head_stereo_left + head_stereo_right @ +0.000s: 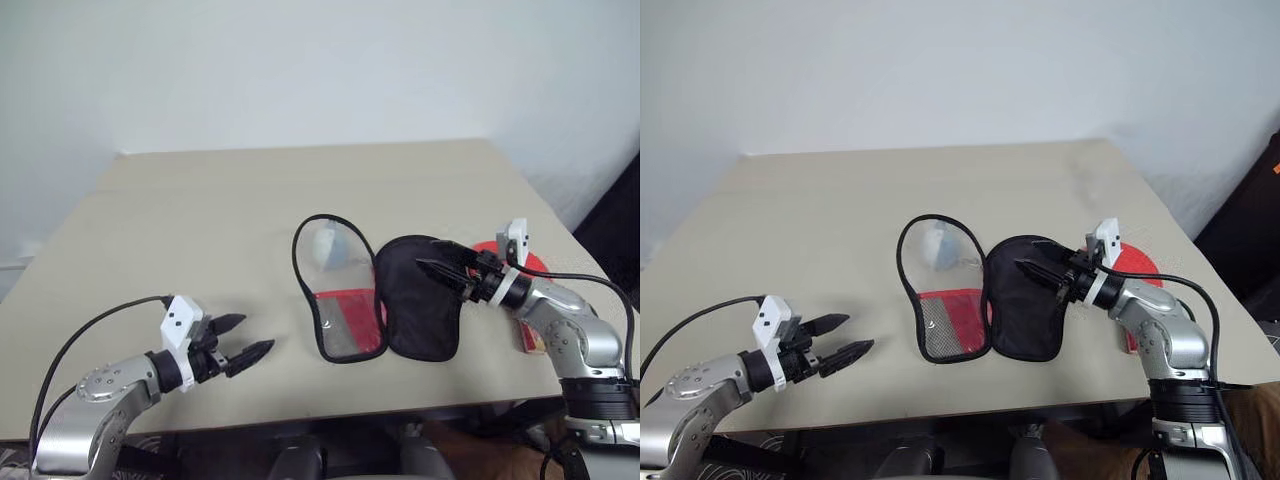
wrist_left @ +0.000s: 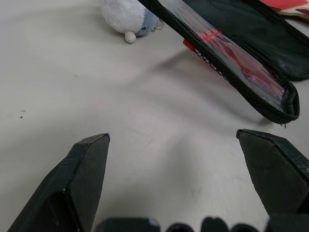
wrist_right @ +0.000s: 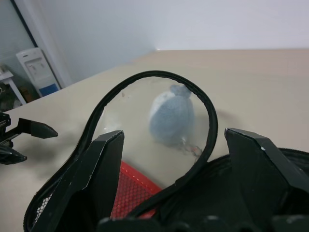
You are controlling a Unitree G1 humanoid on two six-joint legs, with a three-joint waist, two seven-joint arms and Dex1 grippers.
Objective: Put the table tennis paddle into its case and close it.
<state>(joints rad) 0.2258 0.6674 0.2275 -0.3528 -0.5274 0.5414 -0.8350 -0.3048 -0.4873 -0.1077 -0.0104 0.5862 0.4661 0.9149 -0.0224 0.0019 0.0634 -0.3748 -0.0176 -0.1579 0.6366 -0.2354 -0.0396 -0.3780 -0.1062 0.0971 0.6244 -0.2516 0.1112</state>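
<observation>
Two grippers, both empty — left fingers (image 1: pixel 248 347) spread wide, right fingers (image 1: pixel 437 261) parted above open case (image 1: pixel 385 300). Paddle (image 1: pixel 530 263) lies behind right fingers; fetch it first, handle outward.

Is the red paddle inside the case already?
No, the table tennis paddle lies on the table behind the right gripper, outside the open case.

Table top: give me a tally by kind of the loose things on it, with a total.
Black paddle-shaped zip case, lying open with its black inside up: 1
Red-faced table tennis paddle, partly hidden behind the right arm: 1
Small pale blue and white plush toy, behind the case's clear window: 1
Total: 3
</observation>
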